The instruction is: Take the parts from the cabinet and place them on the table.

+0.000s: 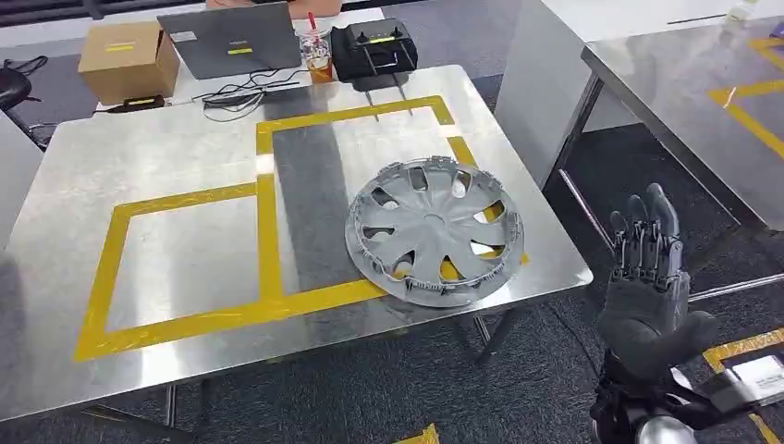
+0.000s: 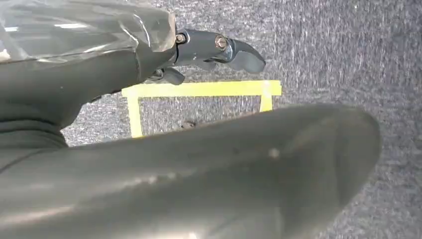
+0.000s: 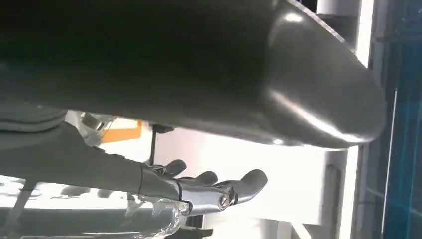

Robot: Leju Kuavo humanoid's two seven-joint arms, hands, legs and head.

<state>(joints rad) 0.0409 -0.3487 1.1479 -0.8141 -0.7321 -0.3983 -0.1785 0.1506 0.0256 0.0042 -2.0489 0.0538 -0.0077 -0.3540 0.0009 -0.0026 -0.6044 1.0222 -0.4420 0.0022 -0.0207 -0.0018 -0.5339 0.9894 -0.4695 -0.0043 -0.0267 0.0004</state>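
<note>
A grey plastic wheel cover (image 1: pixel 434 231) lies flat on the steel table (image 1: pixel 185 166), at the near right corner of the yellow-taped right square, its edge over the tape. My right hand (image 1: pixel 647 268) is raised off the table's right side, beside the table corner, fingers straight and apart, holding nothing. In the right wrist view the same hand's fingers (image 3: pixel 219 186) stretch out empty. My left hand (image 2: pixel 214 50) hangs over grey carpet in the left wrist view, fingers extended with nothing in them.
At the table's far edge stand a cardboard box (image 1: pixel 128 57), a laptop (image 1: pixel 231 39), a drink cup (image 1: pixel 316 51) and a black device (image 1: pixel 373 48). A second steel table (image 1: pixel 712 102) stands to the right across a carpeted aisle. Yellow tape (image 2: pixel 199 89) marks the floor.
</note>
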